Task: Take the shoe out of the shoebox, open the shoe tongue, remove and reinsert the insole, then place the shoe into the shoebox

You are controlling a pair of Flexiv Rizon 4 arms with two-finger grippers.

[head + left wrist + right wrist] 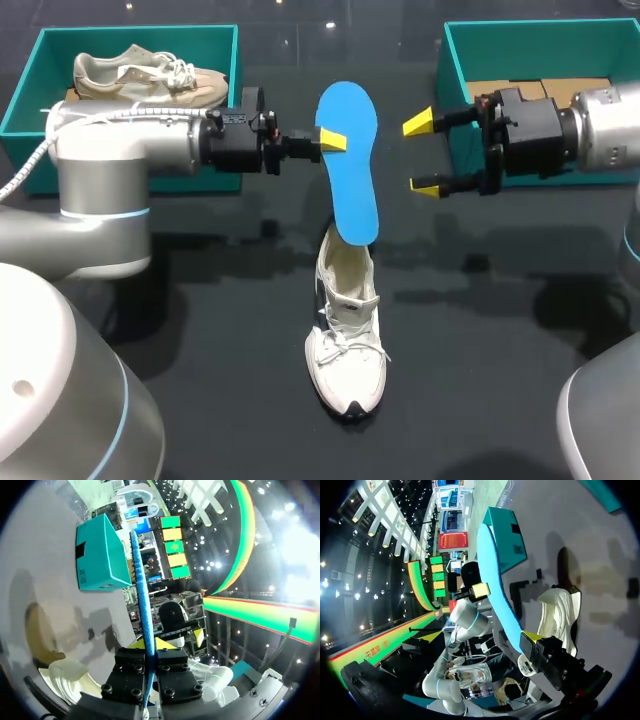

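Insole [351, 175] (blue, upright) is clamped between the left gripper's [331, 141] fingers, its lower end at the heel of the white shoe [346, 345] lying on the table [200, 310]. Right gripper [422, 155] stands spread apart, just beside the insole.

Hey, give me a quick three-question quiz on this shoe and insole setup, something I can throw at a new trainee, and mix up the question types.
1. True or false: the right gripper is shut on the blue insole.
2. Fill in: the left shoebox holds a ___ shoe.
3. Where is the white shoe? A) in the left shoebox B) on the table C) in the right gripper

Key
1. False: the left gripper holds it, and the right gripper is open.
2. Beige (the beige shoe).
3. B
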